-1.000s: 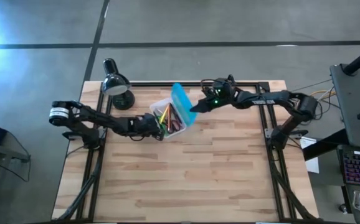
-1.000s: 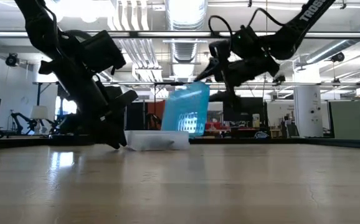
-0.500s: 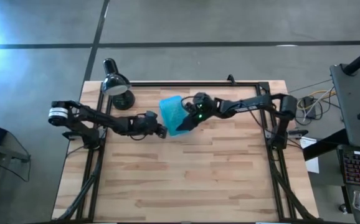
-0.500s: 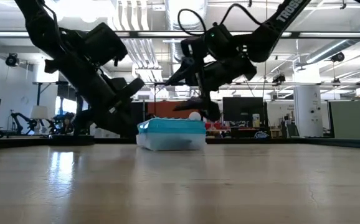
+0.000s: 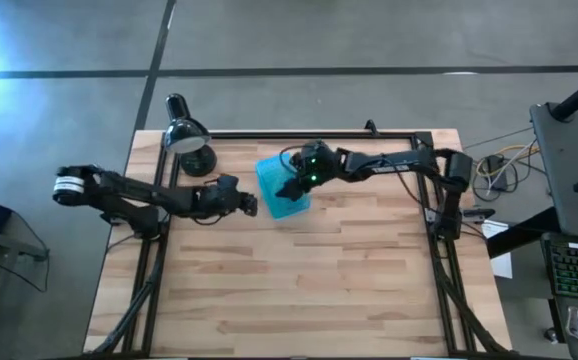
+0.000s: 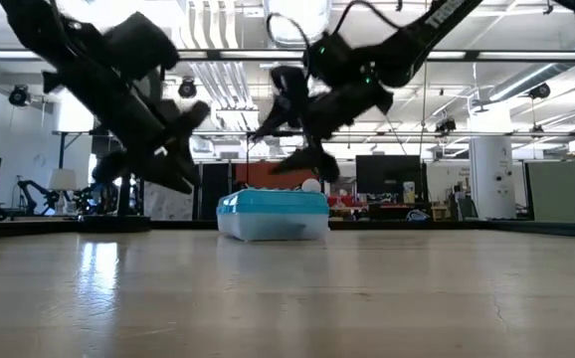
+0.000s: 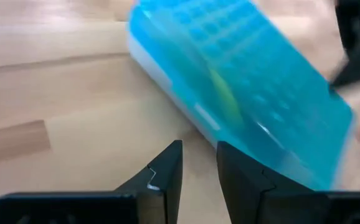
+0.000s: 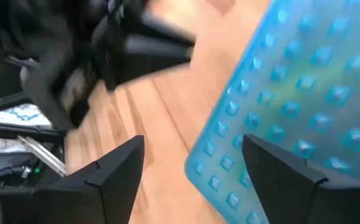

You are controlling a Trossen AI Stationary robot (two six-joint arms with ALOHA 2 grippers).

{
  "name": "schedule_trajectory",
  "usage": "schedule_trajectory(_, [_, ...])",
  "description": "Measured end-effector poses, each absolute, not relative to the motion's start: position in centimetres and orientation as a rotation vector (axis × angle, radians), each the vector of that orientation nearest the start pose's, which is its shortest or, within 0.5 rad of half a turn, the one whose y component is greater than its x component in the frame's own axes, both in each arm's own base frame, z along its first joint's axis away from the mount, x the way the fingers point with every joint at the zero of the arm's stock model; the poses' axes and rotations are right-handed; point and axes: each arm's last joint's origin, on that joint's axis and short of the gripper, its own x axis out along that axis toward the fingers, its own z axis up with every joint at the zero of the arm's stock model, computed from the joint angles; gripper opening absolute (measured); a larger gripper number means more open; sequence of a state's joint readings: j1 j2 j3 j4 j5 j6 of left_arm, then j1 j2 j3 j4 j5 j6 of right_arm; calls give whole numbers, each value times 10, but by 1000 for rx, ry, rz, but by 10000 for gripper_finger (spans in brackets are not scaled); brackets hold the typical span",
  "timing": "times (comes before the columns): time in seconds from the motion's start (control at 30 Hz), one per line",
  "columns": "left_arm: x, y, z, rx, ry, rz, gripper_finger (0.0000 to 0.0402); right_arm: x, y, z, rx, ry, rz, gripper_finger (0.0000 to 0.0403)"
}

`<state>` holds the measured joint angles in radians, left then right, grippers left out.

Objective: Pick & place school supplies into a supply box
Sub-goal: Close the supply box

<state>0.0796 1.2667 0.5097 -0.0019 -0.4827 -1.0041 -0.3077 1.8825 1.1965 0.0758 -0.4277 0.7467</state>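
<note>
The supply box (image 5: pixel 282 188) lies shut on the table's far middle, its teal ribbed lid (image 6: pixel 274 202) flat on the whitish tray (image 6: pixel 268 228). The school supplies show only as a yellowish streak (image 7: pixel 222 102) through the lid. My right gripper (image 5: pixel 295 184) hovers open just over the lid's right part, its fingers (image 6: pixel 312 164) clear of it in the low view. My left gripper (image 5: pixel 253 206) stands left of the box, raised off the table (image 6: pixel 186 159). Its fingers (image 7: pixel 167 171) are a narrow gap apart and hold nothing.
A black desk lamp (image 5: pixel 189 142) stands at the table's far left corner, close behind my left arm. The wooden table (image 5: pixel 299 290) has free room across its near half and to the right of the box.
The teal lid has swung down from standing upright onto the tray, so the box is shut. My right gripper has travelled toward the table's left, following the lid down, and now sits over it. My left gripper has moved up.
</note>
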Motion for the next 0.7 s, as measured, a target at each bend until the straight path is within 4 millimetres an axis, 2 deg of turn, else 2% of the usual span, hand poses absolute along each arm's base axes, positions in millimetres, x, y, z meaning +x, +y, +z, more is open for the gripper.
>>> schedule_trajectory(0.13, [226, 50, 151, -869, 379, 870, 83, 399, -112, 166, 982, 653, -113, 255])
schedule_trajectory(0.23, [230, 60, 143, -941, 317, 822, 83, 401, -113, 157, 1014, 669, -113, 247])
schedule_trajectory(0.33, [235, 68, 136, -1015, 280, 807, 83, 402, -113, 155, 1018, 675, -113, 239])
schedule_trajectory(0.53, [237, 73, 113, -1178, 351, 835, 83, 399, -113, 161, 985, 670, -120, 230])
schedule_trajectory(0.7, [242, 75, 110, -1199, 315, 837, 83, 398, -113, 161, 986, 681, -124, 230])
